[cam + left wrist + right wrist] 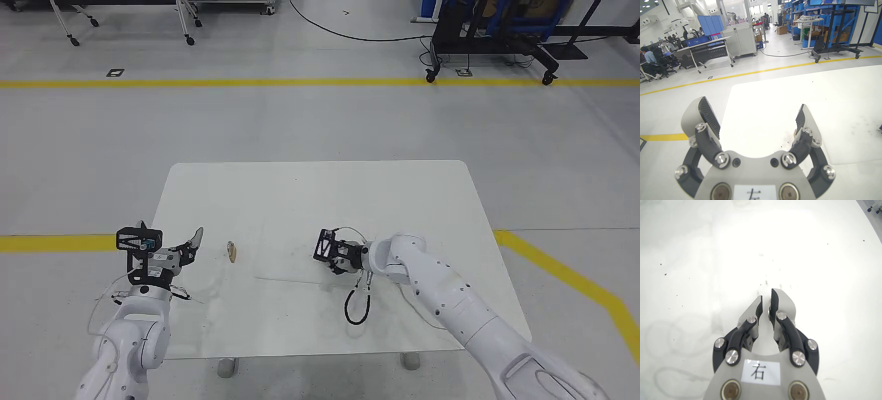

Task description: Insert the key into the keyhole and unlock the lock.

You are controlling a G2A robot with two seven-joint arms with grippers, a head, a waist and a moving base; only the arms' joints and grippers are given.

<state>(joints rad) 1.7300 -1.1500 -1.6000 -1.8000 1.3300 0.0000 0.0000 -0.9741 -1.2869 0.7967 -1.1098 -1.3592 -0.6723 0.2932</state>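
1. Where the left edge of the table point(420, 200) runs close to the robot, the left gripper point(753, 106) is held with its fingers spread wide and nothing between them. One finger is seen over the floor, the other over the white table top.
2. Just beyond that gripper's fingertips, the lock point(232, 250), a small brass-coloured piece, is seen lying on the table, touched by neither gripper.
3. Near the middle of the table, the right gripper point(766, 298) is held low over the top with its fingers drawn almost together. The key point(769, 308), a small silver piece, is between them, not yet pinched, and lies against one pad.
4. Lock and key are seen well apart, the lock lying to the left of the right gripper.
5. Beyond the table's far edge, a yellow line point(300, 82) is seen painted across the floor.
6. Farthest off, a dark wheeled stand point(490, 45) is seen standing on the floor.
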